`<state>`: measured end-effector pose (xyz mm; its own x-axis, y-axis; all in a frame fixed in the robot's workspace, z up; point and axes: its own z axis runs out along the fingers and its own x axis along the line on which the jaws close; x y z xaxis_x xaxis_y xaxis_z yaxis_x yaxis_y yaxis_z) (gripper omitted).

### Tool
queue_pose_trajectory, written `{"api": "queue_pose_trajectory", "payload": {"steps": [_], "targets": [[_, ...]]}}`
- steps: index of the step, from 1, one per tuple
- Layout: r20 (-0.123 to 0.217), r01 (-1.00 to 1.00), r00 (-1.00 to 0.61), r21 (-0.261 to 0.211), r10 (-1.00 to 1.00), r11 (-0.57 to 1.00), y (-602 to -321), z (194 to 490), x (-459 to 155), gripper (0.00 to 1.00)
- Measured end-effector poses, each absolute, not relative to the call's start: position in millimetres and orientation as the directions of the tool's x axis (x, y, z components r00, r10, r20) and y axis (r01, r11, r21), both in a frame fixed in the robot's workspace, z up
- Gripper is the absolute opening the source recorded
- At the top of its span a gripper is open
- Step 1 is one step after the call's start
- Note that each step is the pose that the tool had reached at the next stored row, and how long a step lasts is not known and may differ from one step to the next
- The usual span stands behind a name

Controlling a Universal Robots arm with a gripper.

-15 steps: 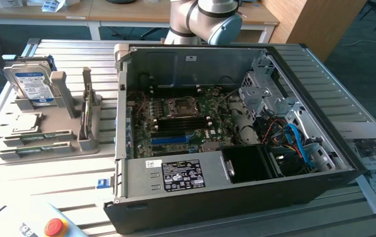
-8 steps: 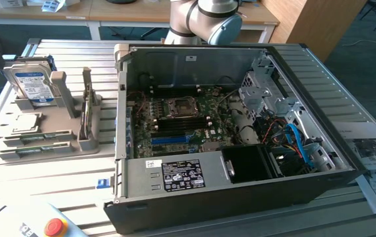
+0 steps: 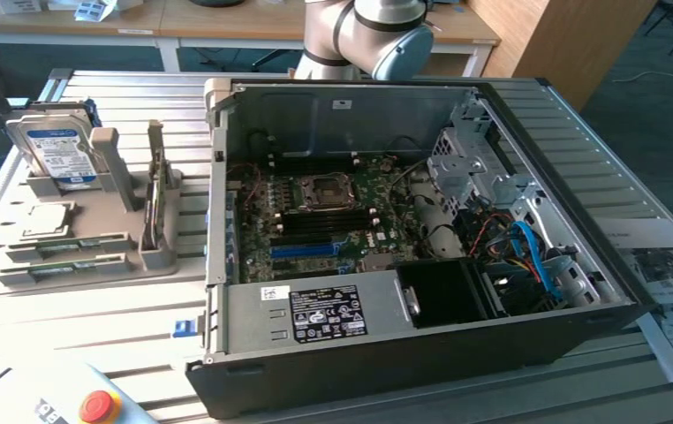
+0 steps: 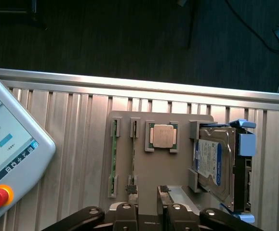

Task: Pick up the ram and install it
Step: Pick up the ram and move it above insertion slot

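Setting: robotics lab | evidence: slotted aluminium table [image 3: 89,314], open PC case [image 3: 431,358], teach pendant [image 4: 9,159]

We see bright daylight glaring on the ribbed table [image 3: 78,329], while the inside of the computer case [image 3: 431,364] lies in soft shadow.

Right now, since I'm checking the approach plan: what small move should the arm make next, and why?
Probably slide sideways to centre on the nearer ram: the open fingers hang over the holder, one fingertip over that stick rather than straddling it.
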<state>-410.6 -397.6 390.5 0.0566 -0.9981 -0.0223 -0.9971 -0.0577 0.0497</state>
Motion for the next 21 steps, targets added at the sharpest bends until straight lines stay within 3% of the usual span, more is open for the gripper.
{"api": "queue_pose_trajectory", "payload": {"steps": [1,2,21], "targets": [[-0.022,-0.997,0.057,0.050,-0.998,-0.058,-398,390,-411,0.25],[-0.022,-0.997,0.057,0.050,-0.998,-0.058,-398,390,-411,0.31],[-0.022,-0.997,0.057,0.049,-0.998,-0.058,-414,382,-411,0.31]]}}
